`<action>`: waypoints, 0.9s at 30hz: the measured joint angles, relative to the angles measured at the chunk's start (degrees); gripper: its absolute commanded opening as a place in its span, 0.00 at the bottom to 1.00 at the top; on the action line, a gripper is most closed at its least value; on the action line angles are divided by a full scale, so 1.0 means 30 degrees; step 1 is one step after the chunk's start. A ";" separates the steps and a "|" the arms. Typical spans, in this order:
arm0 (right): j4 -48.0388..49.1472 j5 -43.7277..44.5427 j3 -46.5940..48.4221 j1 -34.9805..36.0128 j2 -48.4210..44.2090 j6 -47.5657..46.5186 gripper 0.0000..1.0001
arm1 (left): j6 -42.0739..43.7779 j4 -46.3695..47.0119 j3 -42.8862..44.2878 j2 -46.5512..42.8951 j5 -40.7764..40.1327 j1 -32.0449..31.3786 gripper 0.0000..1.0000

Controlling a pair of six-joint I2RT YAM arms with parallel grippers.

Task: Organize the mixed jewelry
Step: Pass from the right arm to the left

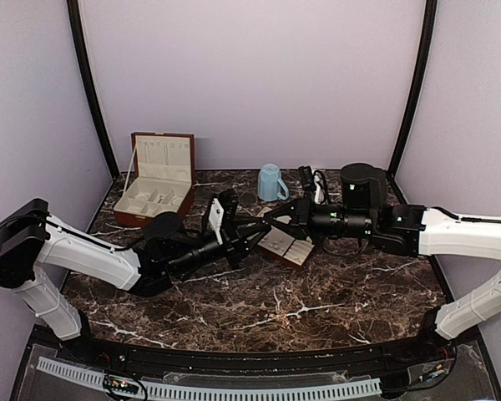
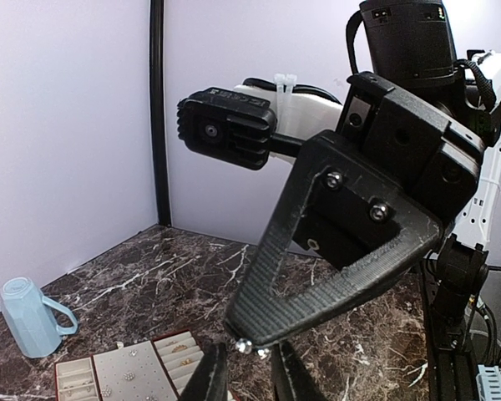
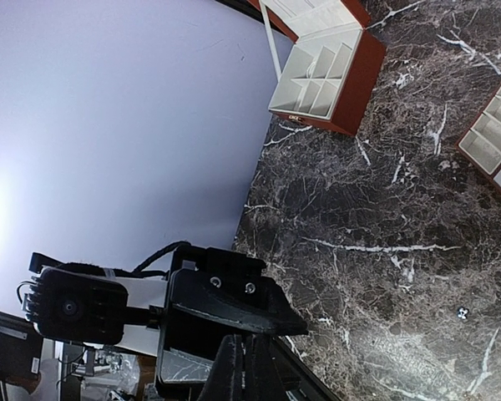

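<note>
My two grippers meet tip to tip above the tray [image 1: 289, 247]. My right gripper [image 1: 273, 219] is shut on a tiny silvery glinting jewelry piece [image 2: 245, 345], seen at its fingertip in the left wrist view. My left gripper [image 2: 249, 347] is open, with one finger on each side of that piece and not touching it. In the top view the left gripper [image 1: 255, 230] points right. More tiny pieces lie on the cream tray [image 2: 125, 372]. One loose speck [image 3: 463, 313] lies on the marble. The right gripper's fingers [image 3: 245, 338] are pressed close together.
The reddish-brown wooden box [image 1: 154, 188] stands open at the back left, its cream compartments showing; it also shows in the right wrist view [image 3: 326, 75]. A light-blue mug [image 1: 271, 182] stands behind the tray and shows in the left wrist view [image 2: 29, 316]. Black cables lie at the back right.
</note>
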 measured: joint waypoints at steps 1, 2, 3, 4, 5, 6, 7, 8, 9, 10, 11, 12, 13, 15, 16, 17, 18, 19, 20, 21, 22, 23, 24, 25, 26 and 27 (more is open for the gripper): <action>0.0007 0.0000 0.0000 0.0000 0.0000 0.0000 0.00 | 0.0007 0.0000 0.0000 0.0000 0.0000 0.0000 0.20; 0.0015 0.0000 0.0000 0.0000 0.0000 0.0007 0.00 | 0.0015 0.0000 0.0000 0.0000 0.0000 -0.0007 0.20; 0.0015 0.0000 0.0000 0.0000 0.0000 0.0000 0.00 | 0.0022 0.0000 0.0000 0.0000 0.0007 0.0000 0.19; 0.0022 0.0000 0.0000 0.0000 0.0000 0.0007 0.00 | 0.0022 0.0000 0.0000 0.0000 0.0015 -0.0007 0.18; 0.0022 0.0000 0.0000 0.0000 0.0000 0.0007 0.00 | 0.0007 0.0000 0.0000 0.0000 0.0022 -0.0007 0.17; 0.0029 0.0000 0.0000 0.0000 0.0000 0.0007 0.00 | 0.0015 0.0000 0.0000 0.0000 0.0051 -0.0007 0.16; 0.0029 0.0000 0.0000 0.0000 0.0000 0.0007 0.00 | 0.0015 0.0000 0.0000 0.0000 0.0066 -0.0007 0.16; 0.0029 0.0000 0.0000 0.0000 0.0000 0.0015 0.00 | 0.0000 0.0000 0.0000 0.0000 0.0080 -0.0007 0.15; 0.0029 0.0000 0.0000 0.0000 0.0000 0.0015 0.00 | 0.0007 0.0000 0.0000 0.0000 0.0095 -0.0007 0.14; 0.0029 0.0000 0.0000 0.0000 0.0000 0.0015 0.00 | 0.0000 0.0000 0.0000 0.0000 0.0131 -0.0007 0.13; 0.0029 0.0000 0.0000 0.0000 0.0000 0.0015 0.00 | 0.0000 0.0000 0.0000 0.0000 0.0138 -0.0007 0.12; 0.0036 0.0000 -0.0015 0.0000 0.0000 0.0022 0.00 | 0.0000 0.0000 0.0000 0.0000 0.0175 -0.0007 0.11; 0.0058 0.0000 -0.0029 0.0000 0.0000 0.0066 0.00 | 0.0000 -0.0007 0.0000 0.0000 0.0197 -0.0007 0.10; 0.0182 0.0007 -0.0117 0.0000 0.0000 0.0138 0.00 | 0.0007 -0.0036 0.0000 0.0000 0.0219 -0.0007 0.08; 0.0226 0.0007 -0.0160 -0.0007 0.0000 0.0189 0.00 | 0.0015 -0.0073 0.0000 0.0000 0.0211 -0.0015 0.05; 0.0306 0.0015 -0.0226 -0.0007 0.0000 0.0240 0.00 | 0.0015 -0.0131 0.0000 0.0000 0.0219 -0.0022 0.03; 0.0321 0.0022 -0.0270 -0.0007 0.0000 0.0291 0.00 | 0.0007 -0.0211 0.0000 0.0000 0.0226 -0.0022 0.02; 0.0313 0.0066 -0.0299 -0.0007 0.0000 0.0350 0.00 | 0.0029 -0.0306 0.0000 0.0000 0.0248 -0.0022 0.00; 0.0321 0.0073 -0.0328 -0.0007 0.0000 0.0364 0.00 | 0.0036 -0.0357 0.0000 0.0000 0.0248 -0.0022 0.00; 0.0328 0.0080 -0.0379 -0.0007 0.0000 0.0415 0.00 | 0.0044 -0.0408 0.0000 0.0000 0.0240 -0.0022 0.00; 0.0335 0.0080 -0.0401 -0.0007 0.0000 0.0430 0.00 | 0.0058 -0.0466 0.0000 0.0000 0.0240 -0.0022 0.00; 0.0335 0.0087 -0.0430 -0.0007 0.0000 0.0466 0.00 | 0.0044 -0.0510 0.0000 0.0000 0.0240 -0.0022 0.00; 0.0342 0.0102 -0.0459 -0.0007 0.0000 0.0495 0.00 | 0.0044 -0.0554 -0.0015 0.0000 0.0255 -0.0022 0.00; 0.0350 0.0117 -0.0474 -0.0007 0.0000 0.0503 0.00 | 0.0036 -0.0568 -0.0022 0.0000 0.0248 -0.0022 0.00; 0.0342 0.0131 -0.0495 0.0000 0.0000 0.0503 0.06 | 0.0029 -0.0619 -0.0029 -0.0007 0.0248 -0.0022 0.00; 0.0335 0.0138 -0.0495 0.0000 0.0000 0.0503 0.12 | 0.0022 -0.0670 -0.0029 -0.0029 0.0248 -0.0022 0.00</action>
